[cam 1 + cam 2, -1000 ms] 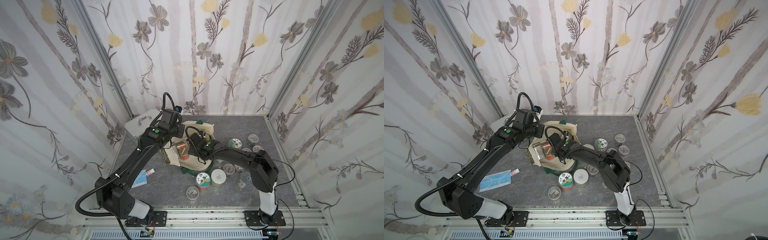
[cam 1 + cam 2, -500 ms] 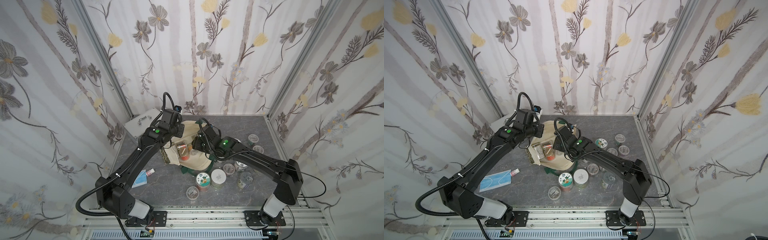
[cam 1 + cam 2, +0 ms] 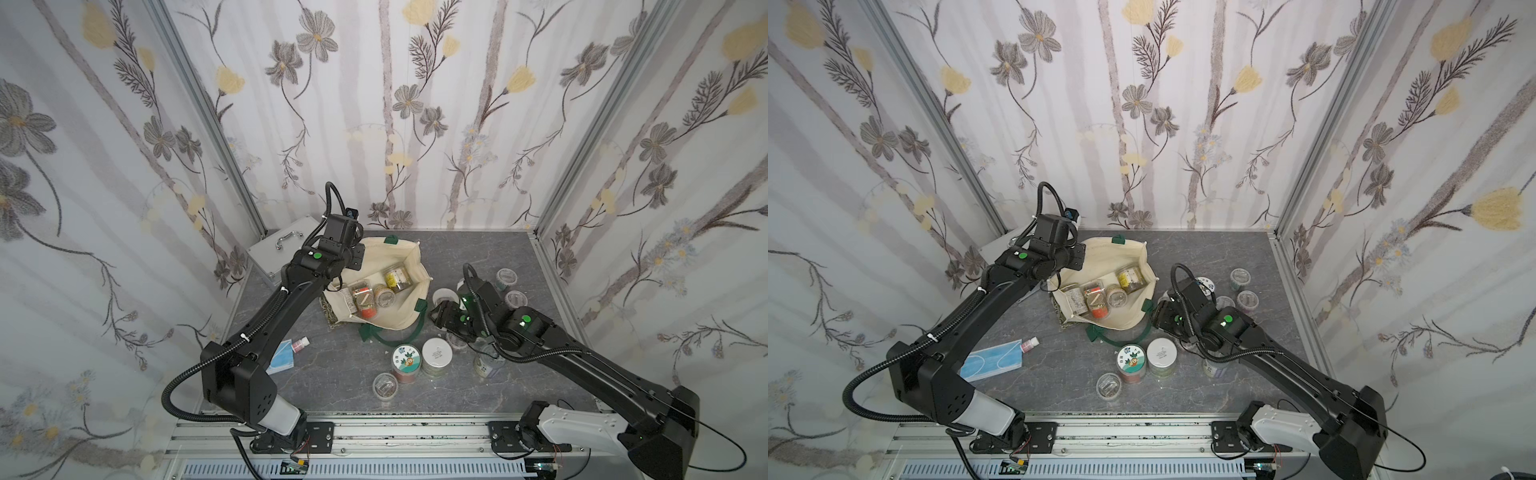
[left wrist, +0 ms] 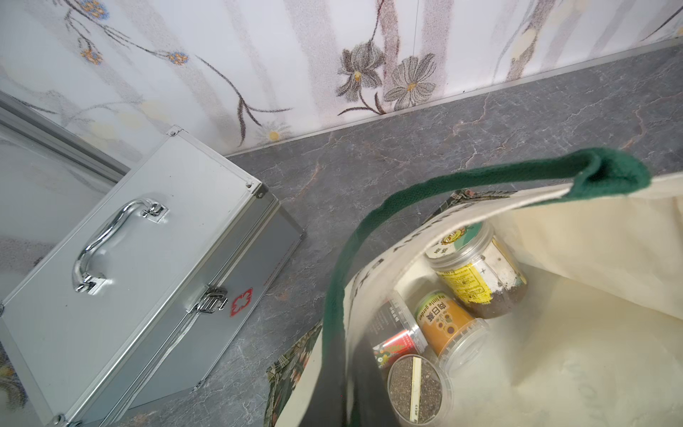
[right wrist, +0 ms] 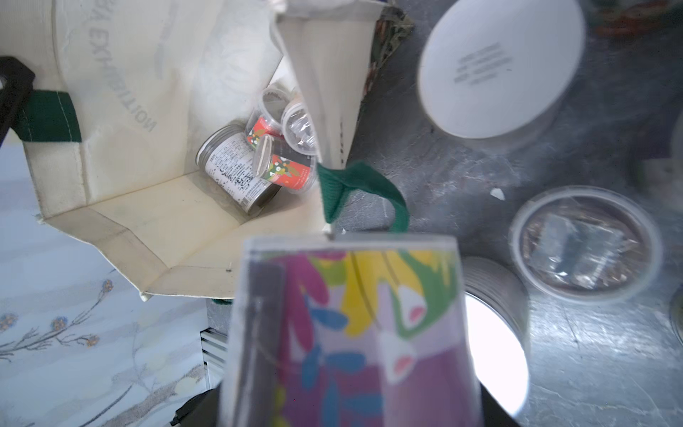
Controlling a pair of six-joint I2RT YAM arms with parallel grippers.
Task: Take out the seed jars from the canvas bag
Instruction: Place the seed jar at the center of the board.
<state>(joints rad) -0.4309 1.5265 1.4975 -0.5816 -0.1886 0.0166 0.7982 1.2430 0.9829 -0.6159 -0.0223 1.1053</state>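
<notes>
seed jars [image 3: 384, 297] are split two ways right now: a handful lie on their sides inside the canvas bag [image 3: 399, 320], and the rest stand out on the tabletop [image 3: 332, 386].

going left to right in both top views, the silver case [image 3: 282, 245] sits in the far left corner. closer to us a blue face mask [image 3: 280, 361] lies flat with a tiny pink-capped bottle [image 3: 300, 344] just beside it.

the left gripper [image 4: 351, 399] is at the bag's left rim. we only catch a dark sliver of it in the left wrist view, but it's pinched tight. the green handle [image 4: 369, 222] runs straight down into it, so we read it as gripping the bag by that strap.

the bag sits mid-tabletop with its mouth gaping up. in there we spot a yellow-label jar [image 4: 476, 273], an orange-label jar [image 4: 447, 325] and a clear-lidded jar [image 4: 417, 388] full of dark seeds.

in front of the bag a sticker-lid jar [image 3: 405, 361] stands touching a white-lid jar [image 3: 436, 355], with a short clear jar [image 3: 384, 384] just in front of them.

the right gripper [image 3: 442, 320] is just right of the bag, clamped around a colourful-label jar [image 5: 343, 332] that fills the right wrist view. can't tell if that one's touching the tabletop. more short jars [image 3: 505, 276] stand near the right wall.
</notes>
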